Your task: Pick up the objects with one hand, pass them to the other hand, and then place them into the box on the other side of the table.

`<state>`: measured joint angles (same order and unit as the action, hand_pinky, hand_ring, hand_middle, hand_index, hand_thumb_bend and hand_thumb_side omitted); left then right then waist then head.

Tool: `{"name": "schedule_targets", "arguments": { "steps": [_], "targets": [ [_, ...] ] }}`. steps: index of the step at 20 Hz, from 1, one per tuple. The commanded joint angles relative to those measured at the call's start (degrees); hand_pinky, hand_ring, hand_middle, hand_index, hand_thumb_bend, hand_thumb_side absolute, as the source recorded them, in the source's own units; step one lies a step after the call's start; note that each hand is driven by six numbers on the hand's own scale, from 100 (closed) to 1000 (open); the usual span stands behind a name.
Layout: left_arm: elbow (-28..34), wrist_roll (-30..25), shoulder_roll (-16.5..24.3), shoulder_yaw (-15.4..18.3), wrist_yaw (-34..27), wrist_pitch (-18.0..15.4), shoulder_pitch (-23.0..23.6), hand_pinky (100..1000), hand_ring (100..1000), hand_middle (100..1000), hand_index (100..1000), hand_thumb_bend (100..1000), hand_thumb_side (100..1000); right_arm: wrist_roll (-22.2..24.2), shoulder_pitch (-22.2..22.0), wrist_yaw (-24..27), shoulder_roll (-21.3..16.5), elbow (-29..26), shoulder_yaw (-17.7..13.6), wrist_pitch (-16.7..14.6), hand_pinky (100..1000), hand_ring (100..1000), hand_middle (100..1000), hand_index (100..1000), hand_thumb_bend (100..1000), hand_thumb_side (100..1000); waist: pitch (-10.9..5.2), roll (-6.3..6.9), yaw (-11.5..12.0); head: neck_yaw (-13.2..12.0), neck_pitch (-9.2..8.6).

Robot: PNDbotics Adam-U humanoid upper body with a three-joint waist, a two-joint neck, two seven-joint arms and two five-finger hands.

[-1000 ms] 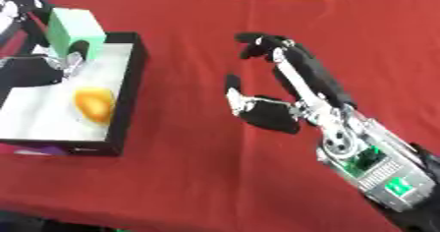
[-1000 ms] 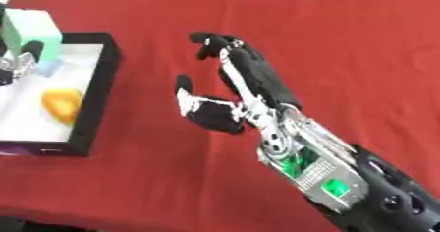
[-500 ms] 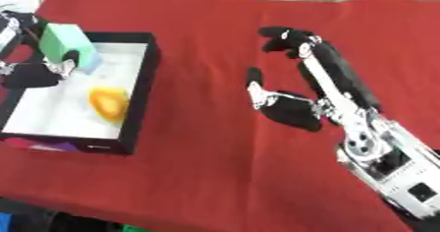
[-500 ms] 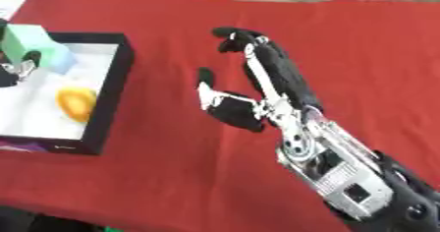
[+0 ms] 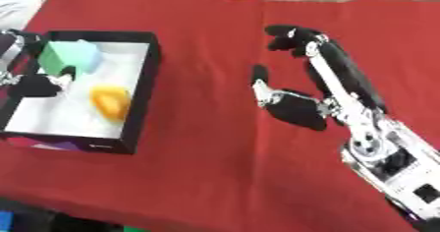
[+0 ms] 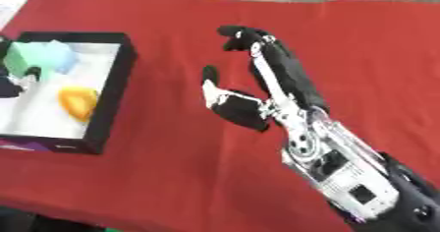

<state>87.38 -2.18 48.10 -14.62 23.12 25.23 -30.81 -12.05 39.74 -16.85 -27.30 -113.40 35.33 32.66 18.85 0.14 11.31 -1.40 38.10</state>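
Head-camera view of my workspace on the red cloth-covered table (image 5: 206, 167). My black-and-silver right hand (image 5: 322, 96) is stretched over the middle of the cloth, fingers bent and close together, thumb (image 5: 261, 81) held apart toward the box, holding nothing. The black-walled, white-floored rectangular box (image 5: 142, 86) sits at the left side of the table. Inside it, a pale green block (image 5: 73, 56) lies in the far half, with my left hand (image 5: 39, 84) at the box's left edge, its dark fingertips on or just beside the block; I cannot tell whether they pinch it. A small orange-yellow rounded object (image 5: 110, 102) lies near the box's right wall, apart from the block.
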Motion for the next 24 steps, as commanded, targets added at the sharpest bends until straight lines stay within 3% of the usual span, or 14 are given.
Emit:
{"name": "schedule_targets", "arguments": {
  "steps": [1,2,4,7,10,13,14,16,17,19,21,22,23,24],
  "targets": [
    [-1.0,-0.6,1.1,1.0,1.6,0.3,-1.0,890,787,660,786,279,281,-0.4,0.4,0.3,-0.9,-1.2,-0.7,-0.1,819,807,697,863,100,309,-0.91,0.2,0.0,-0.3,-0.43],
    [-1.4,-0.8,1.0,1.0,2.0,0.5,-1.0,906,800,676,810,341,382,-0.4,0.4,0.4,-0.9,-1.2,-0.7,-0.2,819,806,697,863,100,309,-0.92,0.2,0.0,-0.3,-0.45],
    [-1.9,-1.2,0.9,1.1,3.0,0.7,-1.0,923,815,694,829,429,483,-0.5,0.4,0.5,-0.9,-1.2,-0.7,-0.3,819,805,698,863,100,312,-0.91,0.21,0.0,-0.3,-0.43],
    [-2.2,-1.9,0.8,1.3,4.2,1.1,-1.0,950,830,712,847,549,564,-0.6,0.3,0.6,-0.9,-1.2,-0.7,-0.3,819,805,698,862,100,311,-0.9,0.23,0.0,-0.2,-0.39],
    [-2.1,-2.5,0.6,1.8,4.3,1.3,-0.9,948,829,711,847,591,618,-0.8,0.3,0.6,-1.0,-1.2,-0.8,-0.3,819,805,698,863,100,311,-0.91,0.24,0.0,-0.1,-0.38],
    [-1.6,-2.8,0.6,2.1,3.9,1.2,-0.6,943,827,708,844,557,626,-1.0,0.2,0.7,-1.1,-1.2,-0.9,-0.3,819,804,698,863,100,314,-0.92,0.28,0.0,0.0,-0.39],
    [-1.3,-2.8,0.5,2.4,3.6,1.3,-0.6,938,822,704,840,483,630,-1.1,0.2,0.8,-1.2,-1.2,-0.9,-0.3,819,804,698,863,100,317,-0.93,0.28,0.0,0.0,-0.38],
    [0.4,-2.2,0.1,3.7,1.3,1.6,-0.5,927,801,702,815,100,644,-1.5,0.0,0.9,-1.3,-1.2,-1.3,-0.3,817,803,697,863,100,330,-0.95,0.25,0.1,0.2,-0.37],
    [2.1,-1.3,-0.4,4.8,-1.3,1.6,-0.3,911,788,699,785,100,696,-1.9,-0.1,1.0,-1.4,-1.2,-1.6,-0.4,815,802,696,863,100,337,-0.96,0.24,0.1,0.3,-0.33],
    [6.9,2.1,-1.9,7.9,-8.9,0.9,0.2,909,796,702,745,100,712,-3.2,-0.2,1.2,-1.8,-1.2,-2.9,-0.7,813,802,696,863,100,317,-1.0,0.2,0.3,0.9,-0.21],
    [12.4,7.8,-3.3,10.4,-19.2,-2.9,1.7,898,781,704,734,100,737,-5.1,-0.3,1.3,-2.4,-1.2,-4.8,-1.1,813,805,706,865,100,320,-1.02,0.16,0.3,1.5,-0.17],
    [14.7,10.4,-3.9,11.1,-24.3,-5.4,2.8,899,783,714,738,100,751,-6.0,-0.3,1.7,-2.6,-1.2,-5.9,-0.9,814,809,712,865,100,405,-1.03,0.15,0.3,1.7,-0.15],
    [16.5,12.4,-4.4,11.5,-28.9,-7.8,3.6,900,784,717,737,100,766,-6.9,-0.4,2.2,-2.9,-1.2,-6.9,-0.7,814,812,715,866,100,415,-1.04,0.17,0.3,1.9,-0.14],
    [18.0,13.8,-5.1,11.8,-33.2,-10.0,4.4,900,782,716,738,100,783,-8.0,-0.5,3.0,-3.2,-1.2,-8.1,-0.5,814,814,718,866,100,504,-1.05,0.2,0.2,2.1,-0.12]
  ]
}}
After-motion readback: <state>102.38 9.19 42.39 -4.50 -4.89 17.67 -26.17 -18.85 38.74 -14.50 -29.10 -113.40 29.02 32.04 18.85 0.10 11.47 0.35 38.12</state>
